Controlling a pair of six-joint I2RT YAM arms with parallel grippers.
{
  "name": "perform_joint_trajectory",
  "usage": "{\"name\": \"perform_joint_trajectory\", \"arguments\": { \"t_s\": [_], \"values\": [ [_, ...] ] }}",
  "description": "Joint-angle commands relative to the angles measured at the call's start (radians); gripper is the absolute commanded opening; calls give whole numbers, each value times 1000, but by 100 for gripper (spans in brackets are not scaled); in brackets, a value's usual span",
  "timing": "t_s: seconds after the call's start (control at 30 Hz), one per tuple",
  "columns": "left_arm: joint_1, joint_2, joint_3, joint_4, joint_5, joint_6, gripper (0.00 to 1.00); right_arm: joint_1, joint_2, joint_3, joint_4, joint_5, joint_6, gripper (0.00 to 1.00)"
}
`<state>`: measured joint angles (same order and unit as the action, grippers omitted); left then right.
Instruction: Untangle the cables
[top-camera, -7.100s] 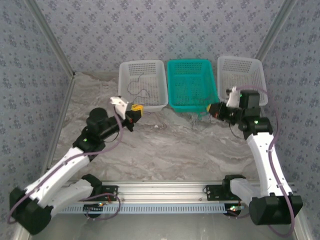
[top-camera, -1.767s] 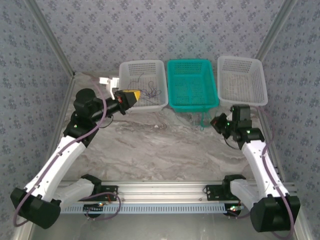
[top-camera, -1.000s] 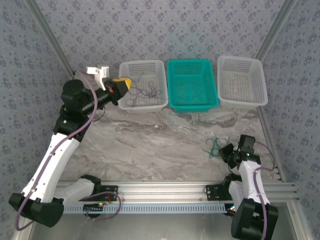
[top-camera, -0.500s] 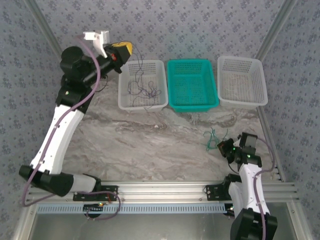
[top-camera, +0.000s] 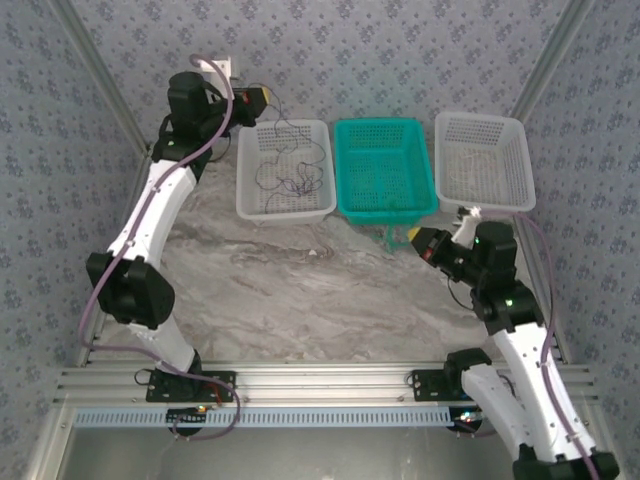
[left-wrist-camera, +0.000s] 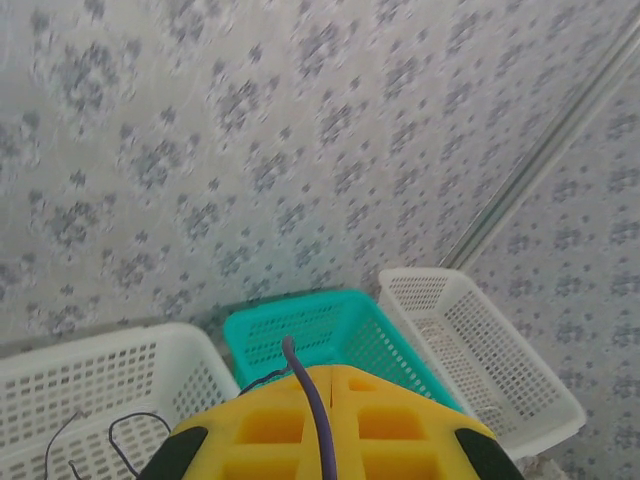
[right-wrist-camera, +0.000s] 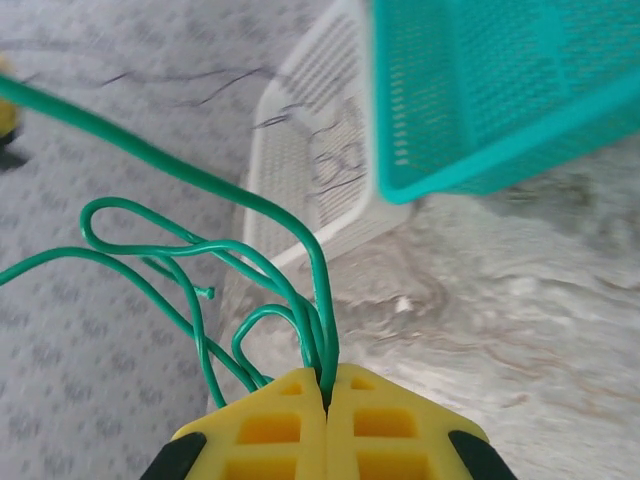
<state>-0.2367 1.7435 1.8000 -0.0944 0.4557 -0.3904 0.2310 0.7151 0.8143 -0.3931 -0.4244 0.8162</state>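
The right gripper (right-wrist-camera: 326, 388) pinches the green cable (right-wrist-camera: 318, 320), springy loops fanning beyond its fingertips; the left gripper (left-wrist-camera: 327, 375) clamps the dark cable (left-wrist-camera: 310, 395), which trails below its fingers into the white basket (top-camera: 250, 205); both look light and floppy, best nipped near an end.

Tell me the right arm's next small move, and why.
Probably lift the right gripper forward over the teal basket's near rim. Its jaws are shut on the green cable, whose loops hang just short of that basket, so a release here would likely land outside it.
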Motion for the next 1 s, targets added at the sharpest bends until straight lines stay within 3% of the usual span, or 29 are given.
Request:
{"name": "perform_joint_trajectory", "arguments": {
  "t_s": [0.0,0.17,0.23,0.43,0.53,0.8,0.97],
  "values": [
    [1,36,10,23,1,-25,1,109,67,97,3,67,-90,0],
    [3,7,-86,101,-54,-45,40,250,128,138,-20,198,-158,0],
    [5,-14,-87,89,-54,-36,47,272,143,139,-3,199,-161,0],
    [2,-139,-110,42,-19,-23,51,322,216,190,-5,215,-234,0],
    [-19,-253,-201,48,11,-30,51,345,258,230,-17,238,-295,0],
    [-167,-567,-555,116,119,96,53,366,398,339,-12,197,-367,0],
    [-245,-655,-666,72,140,140,54,379,461,370,8,194,-363,0]
  ]
}}
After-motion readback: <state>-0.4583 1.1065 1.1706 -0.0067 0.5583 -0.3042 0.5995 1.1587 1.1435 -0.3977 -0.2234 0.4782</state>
